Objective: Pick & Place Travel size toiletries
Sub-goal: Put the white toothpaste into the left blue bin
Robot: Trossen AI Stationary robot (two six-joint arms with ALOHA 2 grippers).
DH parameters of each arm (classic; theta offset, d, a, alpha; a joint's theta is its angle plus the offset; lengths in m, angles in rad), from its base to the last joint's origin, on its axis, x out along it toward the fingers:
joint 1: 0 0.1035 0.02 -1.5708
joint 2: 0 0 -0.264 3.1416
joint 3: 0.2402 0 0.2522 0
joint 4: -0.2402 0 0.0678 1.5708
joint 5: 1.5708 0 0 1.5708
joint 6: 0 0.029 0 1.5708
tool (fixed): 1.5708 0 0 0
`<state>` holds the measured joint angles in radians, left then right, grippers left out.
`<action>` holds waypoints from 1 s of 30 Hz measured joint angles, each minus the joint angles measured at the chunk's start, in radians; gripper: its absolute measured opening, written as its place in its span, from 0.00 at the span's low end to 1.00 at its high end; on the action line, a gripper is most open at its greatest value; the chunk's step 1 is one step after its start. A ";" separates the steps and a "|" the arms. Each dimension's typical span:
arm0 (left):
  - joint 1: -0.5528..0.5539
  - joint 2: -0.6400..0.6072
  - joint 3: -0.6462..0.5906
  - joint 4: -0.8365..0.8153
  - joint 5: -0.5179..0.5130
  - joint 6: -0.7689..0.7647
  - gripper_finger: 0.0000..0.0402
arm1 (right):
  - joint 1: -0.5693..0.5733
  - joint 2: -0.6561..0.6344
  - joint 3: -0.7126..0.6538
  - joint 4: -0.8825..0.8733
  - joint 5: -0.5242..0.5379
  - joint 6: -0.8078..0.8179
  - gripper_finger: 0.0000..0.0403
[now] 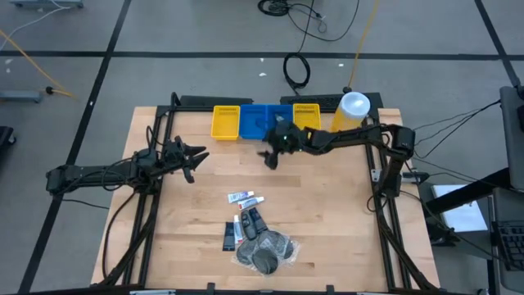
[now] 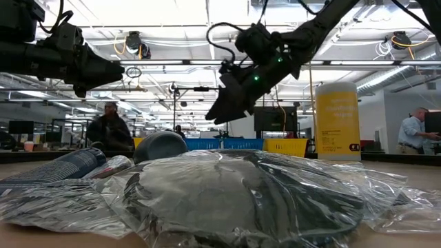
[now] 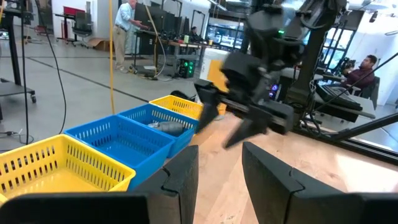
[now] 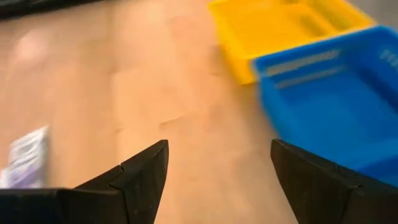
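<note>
The toiletries lie near the table's near edge: white printed tubes [image 1: 244,197], small dark bottles [image 1: 250,221], a flat dark packet [image 1: 229,236] and grey mesh puffs in clear plastic [image 1: 266,252] [image 2: 241,193]. A grey item [image 3: 165,126] lies in one blue bin. My right gripper [image 1: 272,156] [image 4: 217,180] hovers open and empty above the table, just in front of the blue bins [image 1: 266,121]. My left gripper [image 1: 190,160] [image 3: 221,180] waits open over the table's left part, pointing at the bins.
At the far edge a yellow bin [image 1: 225,121], two blue bins and another yellow bin [image 1: 307,115] stand in a row. A big yellow canister with a white lid [image 1: 354,108] stands to their right. Bare wood [image 1: 327,205] lies between bins and toiletries. People show beyond the table.
</note>
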<state>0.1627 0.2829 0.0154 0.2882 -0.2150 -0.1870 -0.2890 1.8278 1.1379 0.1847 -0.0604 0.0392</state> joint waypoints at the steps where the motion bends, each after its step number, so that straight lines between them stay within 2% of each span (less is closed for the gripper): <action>1: 0.000 0.000 0.000 0.000 0.000 0.000 0.31 | 0.018 0.000 0.000 -0.010 -0.001 -0.010 0.68; 7: 0.000 0.000 0.000 0.000 0.000 0.000 0.31 | 0.139 0.000 -0.004 -0.116 0.003 -0.069 0.67; 16: 0.000 0.000 0.000 0.000 0.000 0.000 0.31 | 0.280 0.000 -0.064 -0.081 0.032 -0.086 0.67; 30: 0.000 0.000 0.000 0.000 0.000 0.000 0.31 | 0.382 0.000 -0.110 -0.015 0.036 -0.074 0.66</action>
<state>0.1627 0.2829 0.0154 0.2882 -0.2150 -0.1870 0.0926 1.8278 1.0283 0.1694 -0.0243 -0.0349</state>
